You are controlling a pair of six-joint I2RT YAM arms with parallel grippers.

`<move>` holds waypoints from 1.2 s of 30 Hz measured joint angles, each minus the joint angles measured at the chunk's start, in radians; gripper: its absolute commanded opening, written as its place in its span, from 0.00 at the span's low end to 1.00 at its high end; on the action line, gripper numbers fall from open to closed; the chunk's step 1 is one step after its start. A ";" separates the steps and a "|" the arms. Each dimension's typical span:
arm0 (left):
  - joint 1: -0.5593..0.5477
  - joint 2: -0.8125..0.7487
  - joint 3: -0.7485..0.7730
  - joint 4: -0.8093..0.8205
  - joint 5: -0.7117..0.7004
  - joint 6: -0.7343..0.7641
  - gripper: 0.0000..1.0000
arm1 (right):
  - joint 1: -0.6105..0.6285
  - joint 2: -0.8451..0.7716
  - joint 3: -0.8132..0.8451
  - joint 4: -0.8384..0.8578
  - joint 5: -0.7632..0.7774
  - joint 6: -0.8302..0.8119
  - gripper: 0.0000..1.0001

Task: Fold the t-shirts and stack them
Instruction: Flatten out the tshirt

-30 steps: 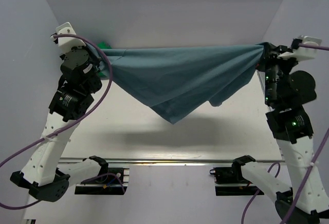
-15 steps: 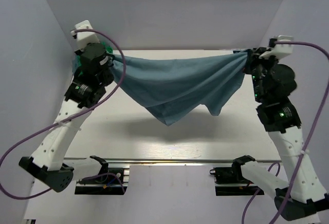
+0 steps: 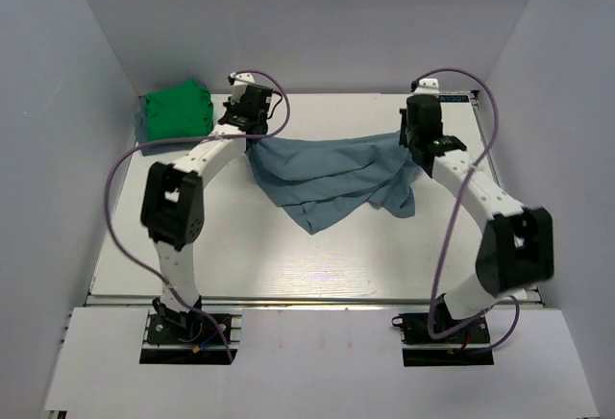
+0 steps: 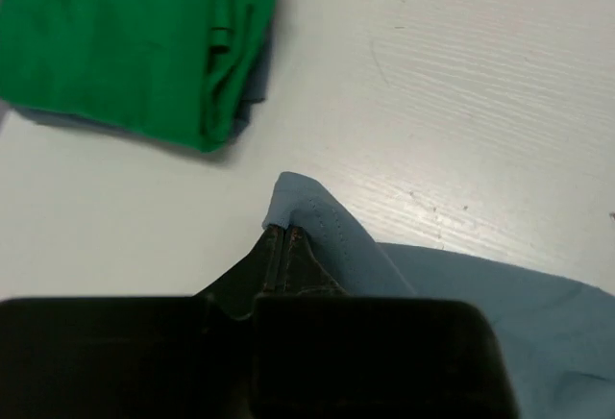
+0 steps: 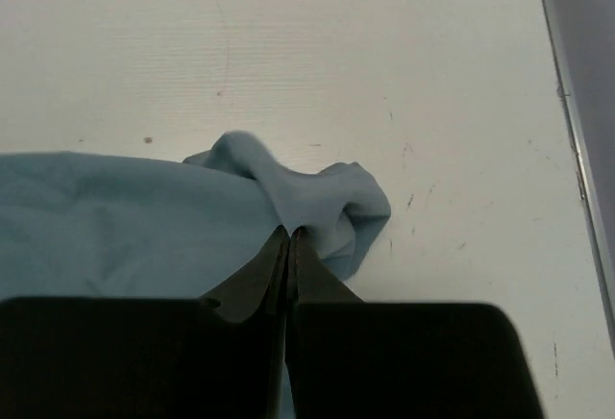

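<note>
Left fingers (image 4: 272, 258) and right fingers (image 5: 273, 267) each pinch the blue-grey shirt (image 3: 327, 174) (green shirt (image 3: 176, 111) folded)

Soft, even light fell from above, leaving the white wood-grain tabletop (image 3: 336, 246) bright and the side walls (image 3: 58, 102) tinted lavender. A faint shadow lay under the near edge of the dusty blue-grey cotton t-shirt (image 3: 327, 174). In the wrist views the black left claw (image 4: 280, 234) and black right claw (image 5: 289, 234) were dark, detailless masses, while the tabletop grain was sharp.
</note>
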 measured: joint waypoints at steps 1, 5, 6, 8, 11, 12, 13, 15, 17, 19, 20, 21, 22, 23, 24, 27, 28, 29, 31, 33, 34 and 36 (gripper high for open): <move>0.010 0.060 0.040 0.002 0.016 -0.003 0.00 | -0.006 0.050 0.024 0.000 -0.005 0.000 0.00; 0.044 0.234 0.167 0.000 0.084 -0.014 0.00 | -0.029 0.253 0.158 0.004 -0.019 -0.002 0.00; 0.052 0.261 0.190 0.000 0.097 -0.016 0.00 | -0.034 0.298 0.198 0.002 -0.021 -0.002 0.00; 0.064 0.298 0.217 0.003 0.119 -0.016 0.28 | -0.041 0.385 0.276 -0.002 -0.026 -0.001 0.00; 0.082 0.333 0.263 0.002 0.150 -0.015 1.00 | -0.052 0.489 0.375 -0.012 -0.041 0.011 0.61; 0.087 0.341 0.277 -0.002 0.158 -0.023 1.00 | -0.053 0.512 0.397 -0.018 -0.043 0.020 0.90; 0.090 0.343 0.290 -0.005 0.163 -0.025 1.00 | -0.055 0.529 0.414 -0.025 -0.047 0.023 0.90; 0.093 0.343 0.307 -0.014 0.169 -0.025 1.00 | -0.058 0.538 0.424 -0.048 -0.054 0.027 0.90; 0.093 0.341 0.319 -0.024 0.174 -0.024 1.00 | -0.059 0.534 0.430 -0.072 -0.059 0.037 0.90; 0.093 0.331 0.322 -0.059 0.192 -0.024 1.00 | -0.059 0.510 0.426 -0.097 -0.062 0.046 0.90; 0.090 0.319 0.320 -0.084 0.197 -0.024 1.00 | -0.059 0.486 0.415 -0.106 -0.064 0.052 0.90; 0.085 0.300 0.310 -0.109 0.201 -0.024 1.00 | -0.059 0.451 0.393 -0.111 -0.066 0.060 0.90; 0.079 0.266 0.271 -0.108 0.217 -0.017 1.00 | -0.060 0.404 0.356 -0.113 -0.068 0.068 0.90; 0.071 0.211 0.211 -0.104 0.255 -0.007 1.00 | -0.059 0.346 0.314 -0.128 -0.071 0.080 0.90; 0.061 0.142 0.132 -0.102 0.307 0.007 1.00 | -0.059 0.288 0.272 -0.140 -0.073 0.094 0.90; 0.004 -0.098 -0.119 -0.048 0.446 0.048 1.00 | -0.066 0.094 0.137 -0.180 -0.080 0.147 0.90; -0.025 -0.159 -0.176 -0.034 0.484 0.056 1.00 | -0.071 0.033 0.093 -0.182 -0.084 0.167 0.90; -0.057 -0.211 -0.223 -0.013 0.515 0.061 1.00 | -0.074 -0.021 0.042 -0.181 -0.093 0.183 0.90; -0.128 -0.270 -0.280 0.011 0.571 0.071 1.00 | -0.081 -0.113 -0.057 -0.199 -0.101 0.216 0.90; -0.227 -0.273 -0.306 0.018 0.631 0.079 1.00 | -0.089 -0.173 -0.166 -0.224 -0.115 0.248 0.90; -0.260 -0.267 -0.325 0.025 0.650 0.077 0.98 | -0.089 -0.182 -0.199 -0.234 -0.118 0.258 0.90; -0.320 -0.266 -0.400 0.037 0.689 0.065 0.97 | -0.090 -0.198 -0.266 -0.251 -0.123 0.272 0.90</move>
